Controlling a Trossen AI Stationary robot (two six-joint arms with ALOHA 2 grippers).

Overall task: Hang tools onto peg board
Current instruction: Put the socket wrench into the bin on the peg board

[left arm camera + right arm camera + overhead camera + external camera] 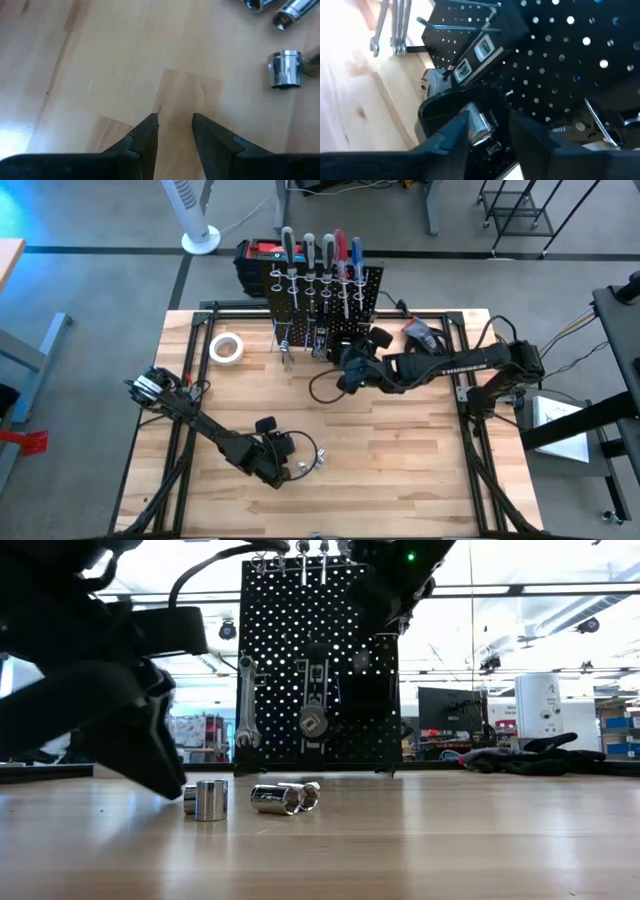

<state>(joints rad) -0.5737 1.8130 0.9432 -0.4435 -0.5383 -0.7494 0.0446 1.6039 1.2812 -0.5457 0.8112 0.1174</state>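
The black peg board (325,295) stands upright at the table's far middle. Screwdrivers (320,260) sit in its top ring holders, and silver wrenches (247,700) hang on its front. My right gripper (487,132) is open in front of the board's small black bin (445,107). A silver socket (480,125) lies in the bin, seen in the gap between the fingers with space only on its right side. My left gripper (175,122) is open above bare wood near the table's front. Four silver sockets (210,800) rest on the table beside it.
A white tape roll (227,348) lies left of the peg board. A black-and-red case (260,255) stands behind the board. Black gloves (540,755) lie at the far right. A dark cable loop (320,385) hangs from my right gripper.
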